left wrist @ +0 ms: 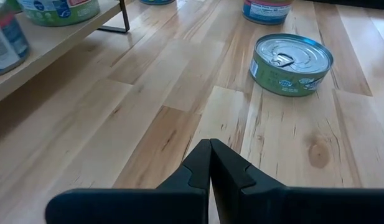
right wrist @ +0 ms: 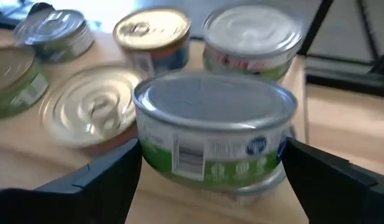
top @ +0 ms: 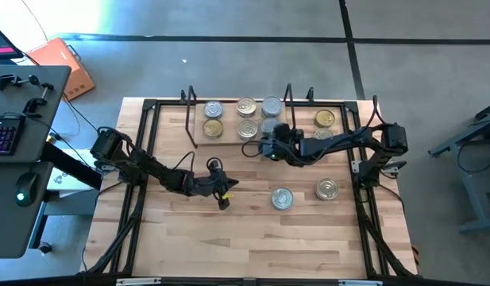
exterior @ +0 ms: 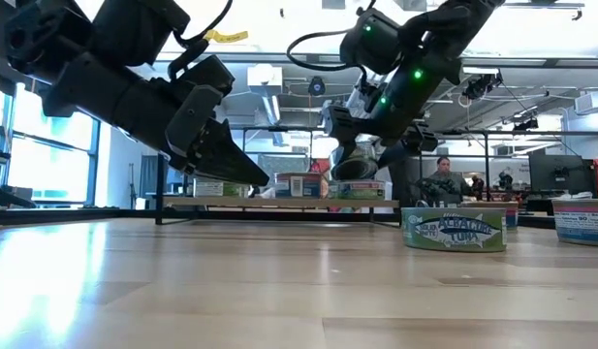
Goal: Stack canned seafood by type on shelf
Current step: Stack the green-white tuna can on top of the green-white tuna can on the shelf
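High view: the right gripper (top: 270, 148) reaches over the front edge of the shelf (top: 198, 121), where tins sit in a row, gold tops and silver tops mixed. Four more tins lie on the table (top: 189, 238), two of them well apart from both grippers: a silver one (top: 282, 199) and another (top: 328, 189) beside it. The left gripper (top: 222, 196) hangs over bare wood, nothing near its tips.

Low view: the left gripper's fingers (exterior: 242, 171) are pinched together on nothing, above the table. A green tuna tin (exterior: 454, 231) stands on the table to one side. The right gripper (exterior: 352, 165) is over the shelf; a tin seems to sit at its tips.

Left wrist view: its two fingers (left wrist: 211, 163) meet in a closed point, empty. A green tin (left wrist: 291, 63) stands ahead of them, well clear.

Right wrist view: a green-labelled, silver-topped tin (right wrist: 213, 130) sits between the spread fingers (right wrist: 104, 174), with no gap showing on either side, so it looks gripped, not let go. It appears to be held above another tin.

Risk, as I judge it: the fingers flank the tin closely, so after release a sideways or tilted retreat could clip it and knock it off the stack, or nudge the neighbours. A straight pull-back would be safer.
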`<action>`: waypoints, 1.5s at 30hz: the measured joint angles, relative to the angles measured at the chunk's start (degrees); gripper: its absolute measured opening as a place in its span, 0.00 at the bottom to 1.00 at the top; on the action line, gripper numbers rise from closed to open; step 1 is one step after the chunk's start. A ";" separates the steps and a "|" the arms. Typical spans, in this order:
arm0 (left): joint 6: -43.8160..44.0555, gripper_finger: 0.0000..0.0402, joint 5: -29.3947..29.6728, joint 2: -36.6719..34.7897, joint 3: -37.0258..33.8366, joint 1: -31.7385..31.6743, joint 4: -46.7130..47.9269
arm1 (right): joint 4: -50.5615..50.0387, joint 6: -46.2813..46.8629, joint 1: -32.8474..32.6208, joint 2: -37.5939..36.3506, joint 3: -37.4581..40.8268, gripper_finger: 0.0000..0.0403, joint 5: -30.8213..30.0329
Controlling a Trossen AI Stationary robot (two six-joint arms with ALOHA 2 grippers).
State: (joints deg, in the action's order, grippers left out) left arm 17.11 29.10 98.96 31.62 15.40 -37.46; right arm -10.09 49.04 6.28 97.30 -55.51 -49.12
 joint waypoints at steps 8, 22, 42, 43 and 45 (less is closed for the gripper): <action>-0.06 0.00 0.00 0.00 0.00 0.00 0.10 | -2.61 1.85 -0.34 0.00 0.00 0.83 -1.50; -0.04 0.00 0.00 0.00 -0.02 0.02 0.27 | -5.97 3.47 0.16 0.00 0.00 0.81 3.12; 0.00 0.00 -0.01 0.00 -0.02 0.02 0.38 | -6.40 3.35 0.27 -0.02 0.00 0.53 4.90; 0.01 0.00 0.00 0.00 -0.02 0.02 0.38 | -6.41 3.02 0.27 -0.10 0.00 0.52 5.11; -0.01 0.00 0.00 0.00 -0.02 0.02 0.38 | -6.42 2.99 0.27 -0.27 -0.01 0.50 5.18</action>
State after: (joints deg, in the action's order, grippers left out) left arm 17.10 29.10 98.96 31.59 15.42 -37.08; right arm -16.51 52.03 6.55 97.03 -55.52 -43.94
